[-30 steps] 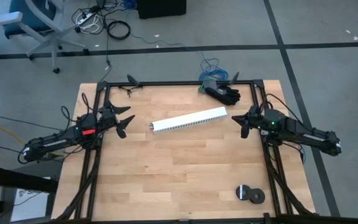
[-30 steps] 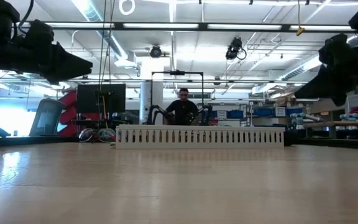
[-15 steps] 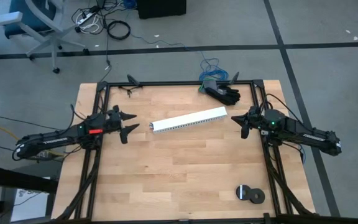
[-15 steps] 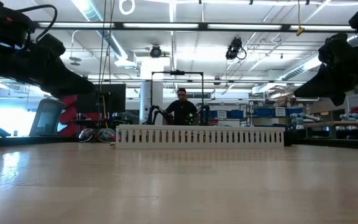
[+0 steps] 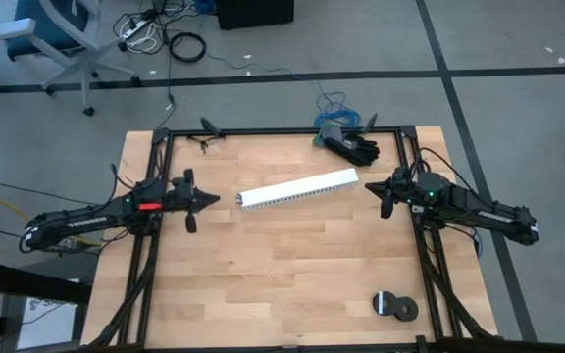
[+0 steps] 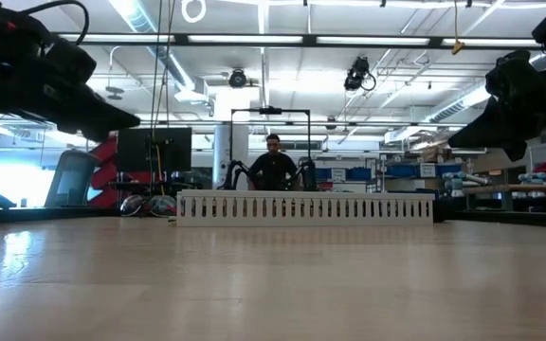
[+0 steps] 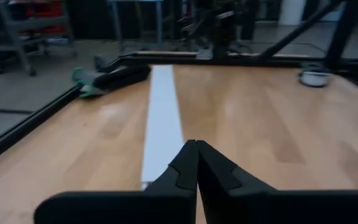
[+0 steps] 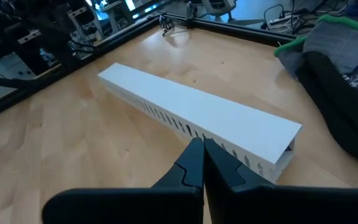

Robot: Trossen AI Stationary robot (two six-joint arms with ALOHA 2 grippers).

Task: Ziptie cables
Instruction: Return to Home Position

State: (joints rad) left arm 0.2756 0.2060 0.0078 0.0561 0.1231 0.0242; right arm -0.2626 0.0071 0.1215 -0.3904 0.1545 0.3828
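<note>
White channel (image 5: 298, 189), lid on, lies slantwise on tabletop (image 5: 292, 275). Left gripper (image 5: 205, 199) hovers off its left end, right gripper (image 5: 382, 194) off its right; both pairs of jaws together.

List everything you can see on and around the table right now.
table: one, light wood, black frame.
cable duct: one, white, slotted sides, lid on, lying near the table's middle.
fabric bundle: one, black with green, at the far edge, right of middle.
rolls: two, dark, side by side near the near right corner.
person: one, dark top, in the room beyond the table.
left gripper: black, shut, empty, left of the duct.
right gripper: black, shut, empty, right of the duct.
</note>
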